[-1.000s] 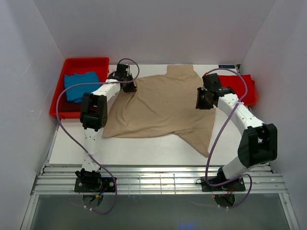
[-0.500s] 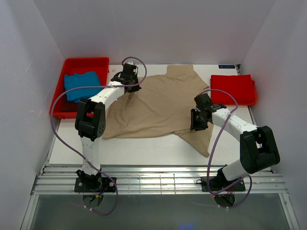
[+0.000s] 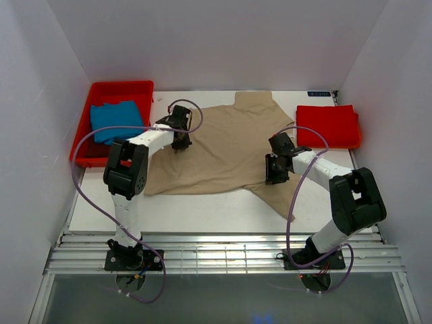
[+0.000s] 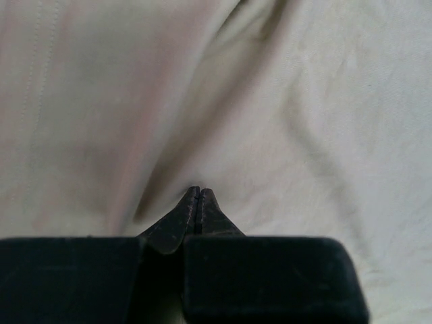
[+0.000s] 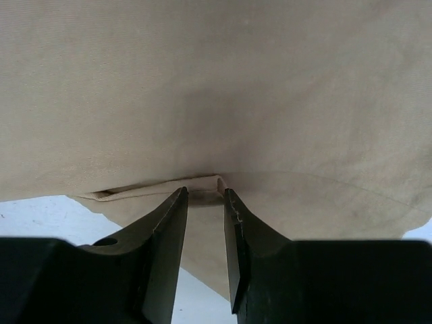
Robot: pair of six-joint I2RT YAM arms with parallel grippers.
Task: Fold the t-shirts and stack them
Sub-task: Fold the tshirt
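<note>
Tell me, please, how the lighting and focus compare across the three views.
Top external: even, soft light, the tan t-shirt sharp. Left wrist: washed out, the shirt reads pale pinkish, the left gripper a dark, soft-edged shape. Right wrist: truer tan, cloth texture visible, the right gripper dark, a soft shadow just above its tips.

Open table [image 3: 202,212] is left along the near edge of the tan t-shirt [image 3: 229,145]. Its left is closed off by the red tray [image 3: 121,86], its right by the red t-shirt [image 3: 327,125], its far end by the back wall [image 3: 216,40].
</note>
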